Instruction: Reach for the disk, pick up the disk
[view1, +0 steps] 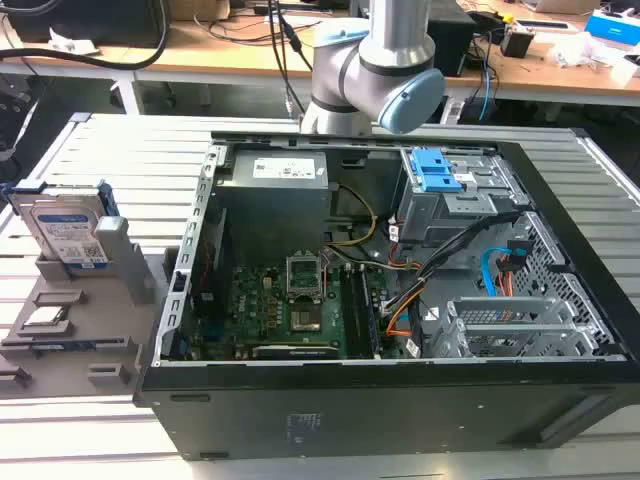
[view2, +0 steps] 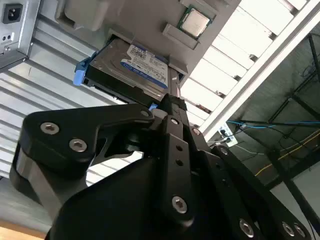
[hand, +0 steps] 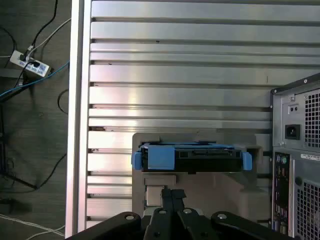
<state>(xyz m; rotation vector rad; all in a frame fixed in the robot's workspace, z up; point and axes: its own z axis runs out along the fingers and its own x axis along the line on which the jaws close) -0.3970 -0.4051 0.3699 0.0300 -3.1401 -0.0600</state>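
The two black fingers (hand: 165, 199) lie pressed together with nothing between them, so the gripper (hand: 171, 193) is closed on air. In both wrist views its tip (view2: 169, 101) points toward the disk (hand: 192, 157) but stops short of it and touches nothing.

The first wrist view takes the disk edge-on: a dark slab between bright blue frame ends, standing in a grey holder (hand: 240, 192). The second wrist view shows the disk's (view2: 135, 65) silver face and its white label with the blue band, which is hidden in the first. It also shows a small square processor chip (view2: 194, 21) seated in another pocket of the same holder (view2: 150, 15).

The exterior view gives the layout. The disk (view1: 65, 230) stands upright on its edge in the holder (view1: 85, 335) at the exterior view's left, beside an open computer case (view1: 400, 400) and outside it. The arm (view1: 385, 70) rises behind the case, well apart from the disk. Inside the case are a green motherboard (view1: 300, 300) and a bare silver bracket (view1: 435, 170).

Holder and case both rest on a slatted metal table (view1: 120, 150). The first wrist view adds the case's rear panel (hand: 300, 160) just beside the holder, and beyond the table's edge a floor with a power strip (hand: 30, 62) and loose cables.
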